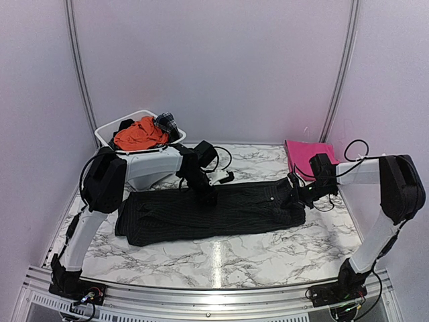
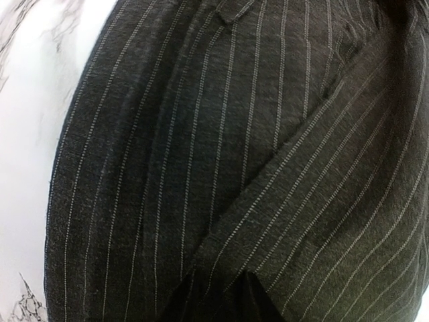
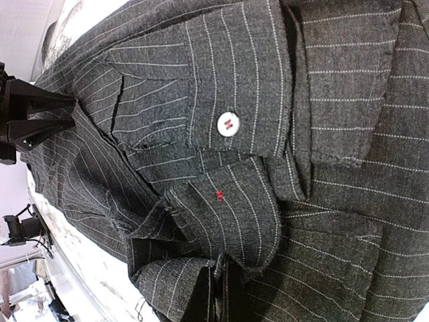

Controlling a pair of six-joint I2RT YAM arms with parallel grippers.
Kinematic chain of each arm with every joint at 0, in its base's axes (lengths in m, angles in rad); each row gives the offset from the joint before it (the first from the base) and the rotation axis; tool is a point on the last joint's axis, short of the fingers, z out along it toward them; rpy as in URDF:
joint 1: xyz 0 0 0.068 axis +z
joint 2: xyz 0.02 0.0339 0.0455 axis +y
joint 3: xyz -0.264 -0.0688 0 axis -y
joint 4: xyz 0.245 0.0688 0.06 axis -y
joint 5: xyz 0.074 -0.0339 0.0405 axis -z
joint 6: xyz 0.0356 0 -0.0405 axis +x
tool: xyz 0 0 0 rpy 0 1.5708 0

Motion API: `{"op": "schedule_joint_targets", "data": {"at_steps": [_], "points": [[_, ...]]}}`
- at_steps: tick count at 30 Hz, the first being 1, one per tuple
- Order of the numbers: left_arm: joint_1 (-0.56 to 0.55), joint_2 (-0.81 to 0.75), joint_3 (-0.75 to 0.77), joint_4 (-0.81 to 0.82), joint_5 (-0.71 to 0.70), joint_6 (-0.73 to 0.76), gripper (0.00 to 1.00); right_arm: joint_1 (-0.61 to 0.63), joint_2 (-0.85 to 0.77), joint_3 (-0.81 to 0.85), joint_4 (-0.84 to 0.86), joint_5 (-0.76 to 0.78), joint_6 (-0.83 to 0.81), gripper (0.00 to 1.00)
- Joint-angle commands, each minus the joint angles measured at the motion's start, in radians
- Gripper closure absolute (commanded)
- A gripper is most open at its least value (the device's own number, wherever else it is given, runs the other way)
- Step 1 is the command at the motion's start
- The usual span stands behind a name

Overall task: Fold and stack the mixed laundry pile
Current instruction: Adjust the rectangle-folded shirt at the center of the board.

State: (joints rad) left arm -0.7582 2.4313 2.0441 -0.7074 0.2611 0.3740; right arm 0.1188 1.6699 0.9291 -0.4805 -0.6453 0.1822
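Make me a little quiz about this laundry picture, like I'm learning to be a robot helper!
1. True or false: the crumpled orange garment lies in the white plastic tub.
2. What lies at the far right of the marble table? A: a folded magenta-pink cloth. B: a blue towel. C: a yellow sock.
3. Fill in the colour: the round button on the black pinstriped garment is ____, sewn with red thread.

Key: 1 true; 2 A; 3 white.
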Motion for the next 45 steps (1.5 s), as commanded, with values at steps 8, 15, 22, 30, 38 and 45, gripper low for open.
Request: {"op": "schedule_joint_targets", "data": {"at_steps": [8,15,22,30,38,45], "points": [[0.008,-0.088,-0.034,-0.014,-0.004,0.02,1.0,-0.006,0.014,0.031,0.001,-0.012,-0.003,1.0],[0.023,-0.128,-0.033,-0.012,-0.019,0.004,1.0,-0.005,-0.013,0.057,0.011,-0.025,0.005,1.0],[0.052,-0.164,-0.034,-0.001,-0.025,-0.009,1.0,-0.005,0.002,0.126,0.003,0.004,-0.011,1.0],[0.053,-0.123,-0.035,0.011,-0.104,-0.06,0.68,-0.005,0.096,0.195,-0.024,0.116,-0.043,1.0],[0.053,-0.344,-0.217,0.224,-0.224,-0.201,0.01,-0.016,0.119,0.295,-0.125,0.234,-0.091,1.0],[0.055,-0.604,-0.506,0.406,-0.286,-0.394,0.01,-0.016,0.055,0.381,-0.208,0.27,-0.099,0.58]]}}
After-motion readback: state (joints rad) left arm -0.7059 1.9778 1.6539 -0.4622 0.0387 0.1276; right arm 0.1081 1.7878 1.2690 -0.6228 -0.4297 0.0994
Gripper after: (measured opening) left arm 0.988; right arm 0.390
